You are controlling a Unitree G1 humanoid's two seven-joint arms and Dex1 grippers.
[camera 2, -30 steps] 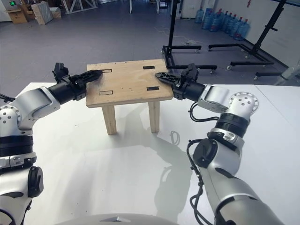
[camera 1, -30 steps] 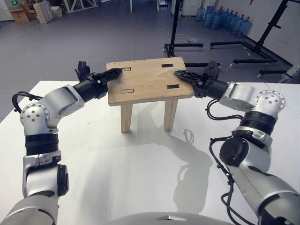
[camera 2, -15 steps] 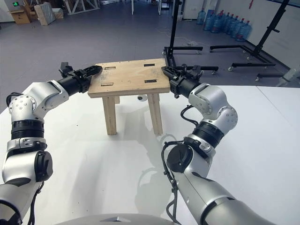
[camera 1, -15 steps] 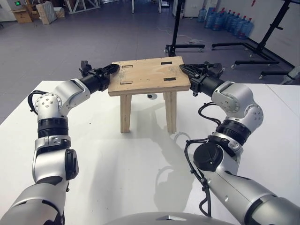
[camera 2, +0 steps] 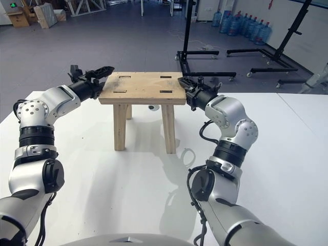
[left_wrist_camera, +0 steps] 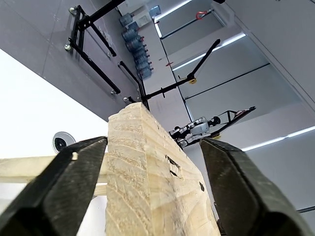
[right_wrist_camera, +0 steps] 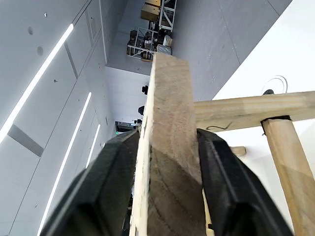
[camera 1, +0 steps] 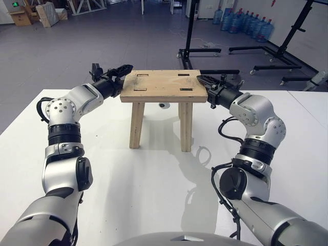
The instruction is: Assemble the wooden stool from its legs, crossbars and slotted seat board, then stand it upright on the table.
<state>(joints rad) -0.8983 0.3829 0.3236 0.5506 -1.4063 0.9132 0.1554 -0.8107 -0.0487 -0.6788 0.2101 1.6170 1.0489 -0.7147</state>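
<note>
Pale wooden stool [camera 1: 164, 85] — flat, slotted.

Inventory as observed: one assembled stool [camera 1: 163, 94] stood on one white counter [camera 1: 128, 195]. Its single seat board [camera 1: 163, 81] carried four slots [camera 1: 142, 76]. Two front legs [camera 1: 136, 124] showed in full; the rear ones could not be counted. Two hands were present: one left hand [camera 1: 124, 76] and one right hand [camera 1: 202, 82]. One cord loop's shadow lay on the counter.
</note>
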